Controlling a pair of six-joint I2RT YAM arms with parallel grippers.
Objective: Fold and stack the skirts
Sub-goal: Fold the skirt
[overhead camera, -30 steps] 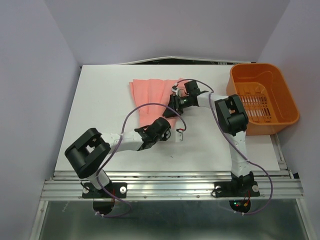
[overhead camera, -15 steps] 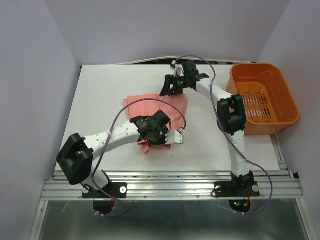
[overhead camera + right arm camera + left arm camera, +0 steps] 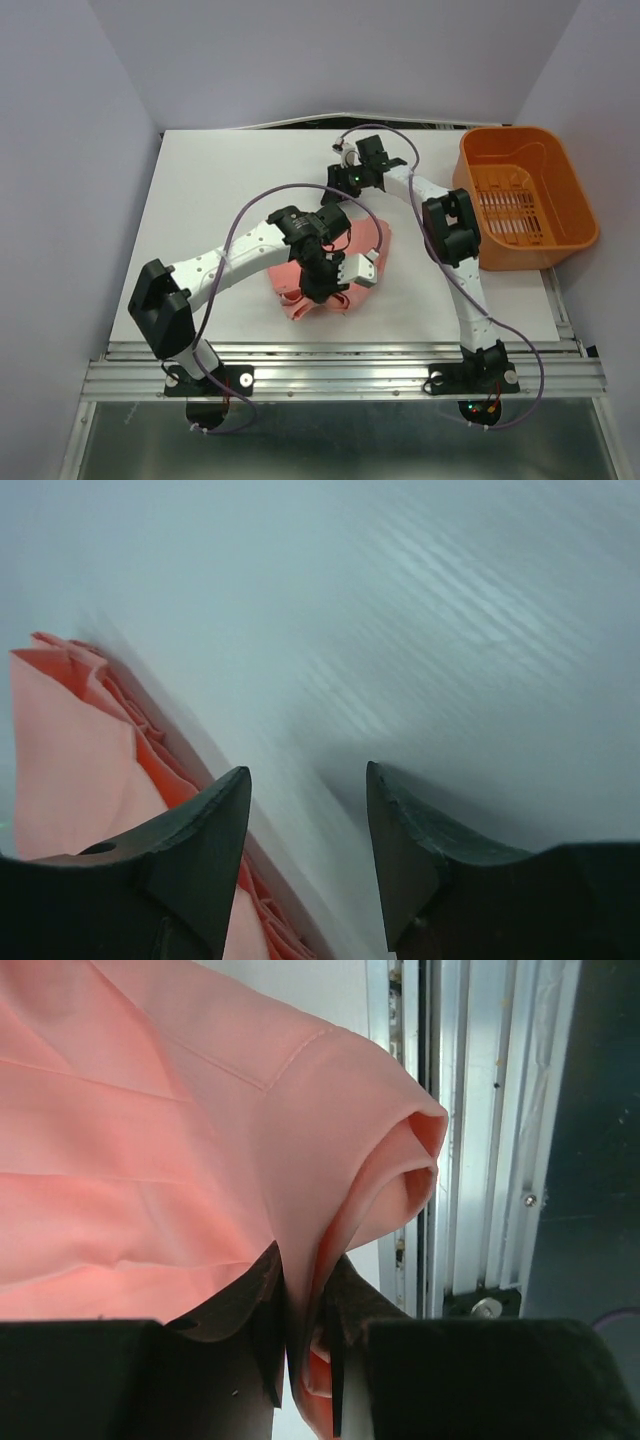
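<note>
From where I stand, the left arm stretches from the lower left of the overhead view to the middle of the white table (image 3: 200, 200). The left gripper (image 3: 322, 285) points down into the cloth there. Its wrist camera shows the left gripper's (image 3: 300, 1345) two dark fingers (image 3: 262, 1310) pinching a fold of the salmon-pink pleated fabric skirt (image 3: 150, 1160). The cloth bulges out in a rolled lip toward the aluminium rail (image 3: 480, 1110) at the right of that frame.

Seen from above, the skirt (image 3: 372, 238) lies bunched in the centre of the table, partly under the left arm, with crumpled folds toward the lower edge.

Just above it, in the upper centre, is the right gripper (image 3: 338, 186). Its own camera is blurred, but it shows the right gripper (image 3: 308, 820) spread apart with only bare table between its fingers. The skirt's layered edge (image 3: 70, 770) lies at the lower left of that frame.

At the far right sits an orange plastic basket (image 3: 505, 131) with a slotted floor, well apart from the skirt.
</note>
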